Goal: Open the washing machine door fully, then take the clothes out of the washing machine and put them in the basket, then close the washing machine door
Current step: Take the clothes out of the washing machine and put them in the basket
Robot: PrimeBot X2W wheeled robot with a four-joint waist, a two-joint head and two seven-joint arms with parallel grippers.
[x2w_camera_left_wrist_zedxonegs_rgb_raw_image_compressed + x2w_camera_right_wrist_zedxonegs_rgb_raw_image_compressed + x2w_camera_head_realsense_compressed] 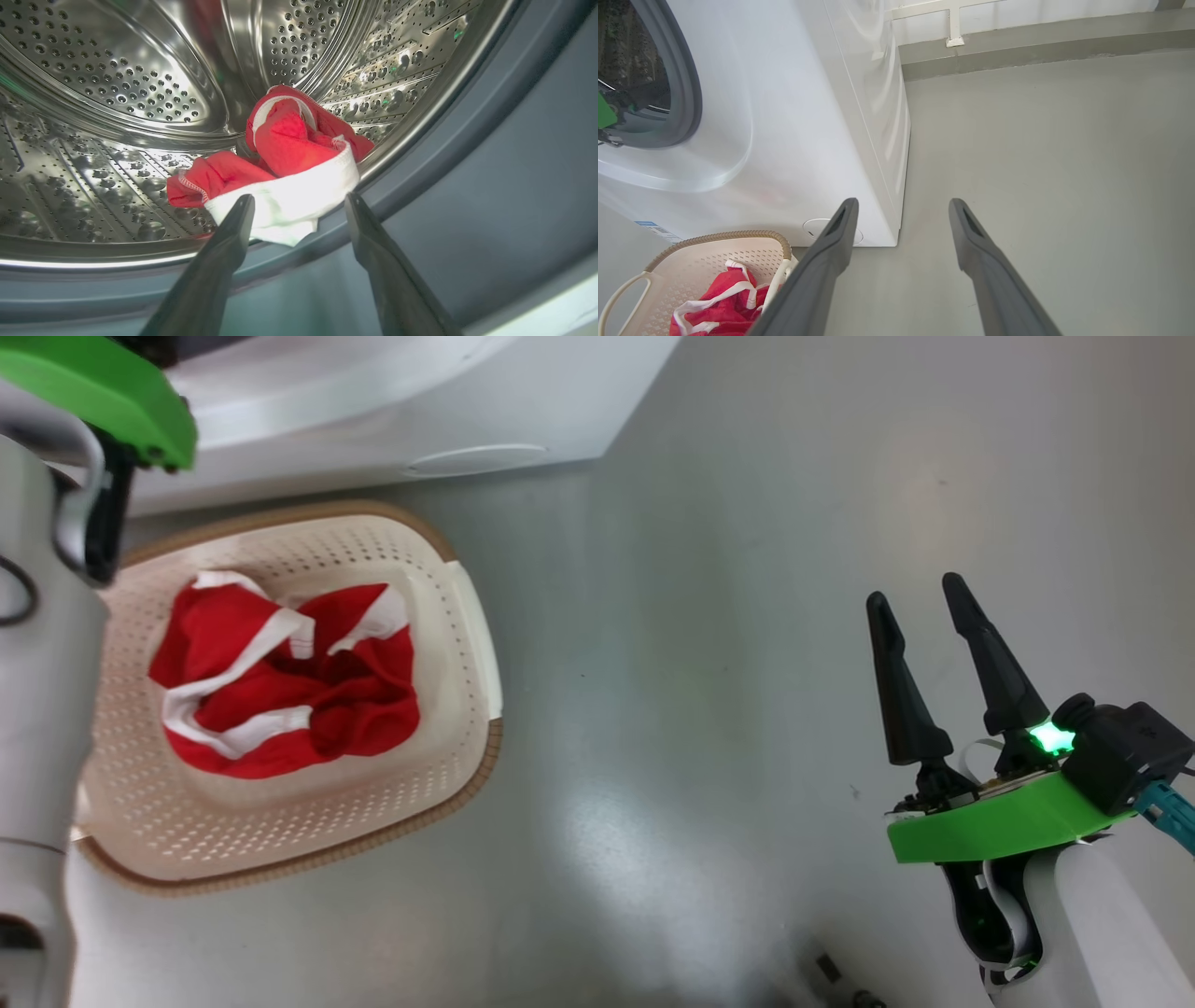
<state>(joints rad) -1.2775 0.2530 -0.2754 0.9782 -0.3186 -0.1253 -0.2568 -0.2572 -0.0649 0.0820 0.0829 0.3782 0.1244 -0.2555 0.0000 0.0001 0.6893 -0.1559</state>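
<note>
Red clothes [289, 681] with white bands lie in the cream basket [462, 616] on the floor in front of the white washing machine [420, 401]. Another red garment with a white band [289, 158] rests at the front lip of the steel drum [117, 84]. My left gripper [299, 205] is open at the drum mouth, its fingertips either side of the white band, not closed on it. My right gripper [920, 593] hangs open over bare floor at the right, holding nothing. In the right wrist view the basket [714, 240] and clothes [721, 303] show at lower left. The washing machine door is out of view.
The grey rubber gasket [467, 163] rings the drum opening. The washing machine [784, 116] stands with its side toward open grey floor [1041, 163]. A low ledge and white railing foot [955, 39] run along the far wall. My left forearm [37, 709] crosses the basket's left side.
</note>
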